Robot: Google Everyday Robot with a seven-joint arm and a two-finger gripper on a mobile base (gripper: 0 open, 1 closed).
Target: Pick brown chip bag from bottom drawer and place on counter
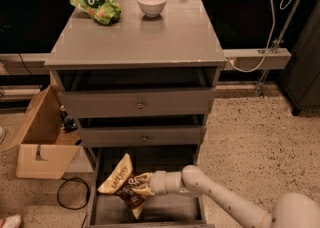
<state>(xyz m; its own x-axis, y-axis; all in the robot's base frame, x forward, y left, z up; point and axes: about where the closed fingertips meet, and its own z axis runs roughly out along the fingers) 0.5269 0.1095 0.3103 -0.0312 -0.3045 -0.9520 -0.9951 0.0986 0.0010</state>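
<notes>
The brown chip bag (124, 186) is dark brown with tan ends and white lettering. It hangs tilted, lifted a little above the floor of the open bottom drawer (107, 211), on its left side. My gripper (144, 185) reaches in from the right at the end of my white arm and is shut on the bag's right side. The grey counter (142, 37) is the flat top of the cabinet, well above the gripper.
A green chip bag (96, 5) and a white bowl (151, 3) sit at the back of the counter. Two knobbed drawers (140, 105) are above the open drawer. An open cardboard box (40, 142) and a black cable (72, 194) lie on the floor at left.
</notes>
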